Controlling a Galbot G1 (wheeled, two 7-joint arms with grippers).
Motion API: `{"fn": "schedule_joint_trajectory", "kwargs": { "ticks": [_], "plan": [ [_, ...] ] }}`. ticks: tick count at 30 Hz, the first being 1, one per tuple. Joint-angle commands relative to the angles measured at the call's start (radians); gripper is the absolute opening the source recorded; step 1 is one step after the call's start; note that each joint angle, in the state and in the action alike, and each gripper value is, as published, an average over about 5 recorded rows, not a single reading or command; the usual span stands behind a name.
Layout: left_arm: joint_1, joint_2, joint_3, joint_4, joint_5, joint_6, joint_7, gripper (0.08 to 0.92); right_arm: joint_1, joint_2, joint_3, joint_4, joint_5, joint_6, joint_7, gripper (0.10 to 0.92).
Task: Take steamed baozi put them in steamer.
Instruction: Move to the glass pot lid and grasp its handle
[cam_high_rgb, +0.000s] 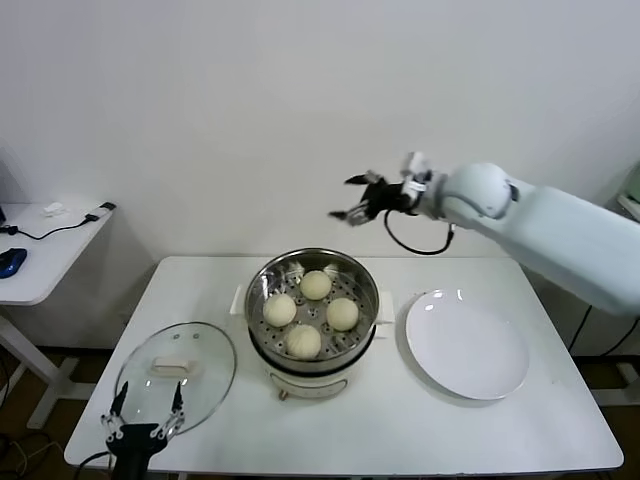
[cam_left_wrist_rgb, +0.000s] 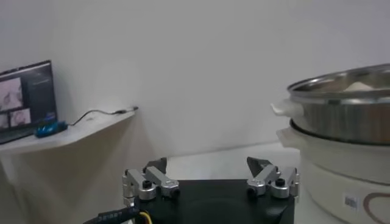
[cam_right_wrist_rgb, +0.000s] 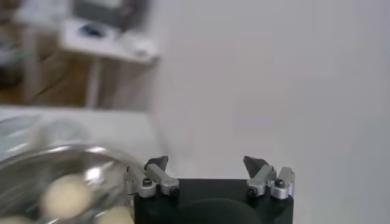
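The steel steamer (cam_high_rgb: 312, 268) stands on its white base at the table's middle. Several cream-white baozi lie on its perforated tray, among them one at the back (cam_high_rgb: 316, 285) and one at the front (cam_high_rgb: 303, 341). My right gripper (cam_high_rgb: 354, 196) is open and empty, raised high above and behind the steamer, near the wall. In the right wrist view three baozi (cam_right_wrist_rgb: 63, 196) show blurred inside the steamer rim (cam_right_wrist_rgb: 73, 152). My left gripper (cam_high_rgb: 146, 412) is open and empty, low at the table's front left edge. The left wrist view shows the steamer (cam_left_wrist_rgb: 344, 109) from the side.
A round glass lid (cam_high_rgb: 176, 375) with a white handle lies left of the steamer. A bare white plate (cam_high_rgb: 466, 345) lies to its right. A small white side table (cam_high_rgb: 40, 245) with cables stands at far left.
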Motion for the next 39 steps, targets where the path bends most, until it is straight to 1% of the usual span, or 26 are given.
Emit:
{"fn": "schedule_joint_trajectory", "kwargs": {
  "ticks": [1,4,7,10,12,14,17,24,26,29,34,37,39],
  "plan": [
    [-0.024,0.031,0.004,0.027,-0.007,-0.061,0.030,0.823,-0.838,-0.243,0.855,0.051,-0.212,0.193,0.279,0.823],
    [-0.034,0.041,0.006,0.041,-0.003,-0.061,0.027,0.823,-1.104,-0.223,1.090,0.068,-0.306,0.252,0.252,0.823],
    [-0.044,0.051,0.004,0.047,0.004,-0.056,0.011,0.823,-1.339,-0.147,1.322,0.104,-0.337,0.280,0.239,0.823],
    [-0.043,0.071,0.002,0.032,0.047,-0.051,-0.036,0.823,-1.500,-0.042,1.470,0.123,-0.351,0.345,0.221,0.823],
    [-0.038,0.088,-0.002,0.019,0.080,-0.063,-0.057,0.823,-1.579,0.037,1.525,0.124,-0.360,0.408,0.214,0.823],
    [-0.039,0.101,-0.013,0.017,0.100,-0.071,-0.058,0.823,-1.647,0.117,1.568,0.124,-0.378,0.459,0.211,0.823],
    [-0.050,0.107,-0.032,0.038,0.118,-0.049,-0.068,0.823,-1.732,0.206,1.605,0.123,-0.410,0.501,0.203,0.823],
    [-0.053,0.118,-0.035,0.088,0.167,-0.069,-0.145,0.823,-1.848,0.353,1.621,0.128,-0.429,0.533,0.209,0.823],
    [-0.064,0.126,-0.040,0.122,0.252,-0.096,-0.175,0.823,-1.868,0.381,1.609,0.126,-0.451,0.533,0.213,0.823],
    [-0.070,0.153,-0.047,0.181,0.464,-0.150,-0.246,0.823,-1.885,0.416,1.584,0.125,-0.515,0.534,0.223,0.823],
    [-0.060,0.215,-0.016,0.275,0.848,-0.112,-0.429,0.823,-1.889,0.479,1.550,0.141,-0.633,0.506,0.272,0.823],
    [-0.077,0.228,-0.008,0.331,1.032,-0.104,-0.495,0.823,-1.889,0.509,1.532,0.148,-0.675,0.495,0.284,0.823],
    [-0.101,0.227,-0.006,0.360,1.127,-0.098,-0.521,0.823,-1.889,0.525,1.522,0.155,-0.685,0.489,0.286,0.823]
  ]
}}
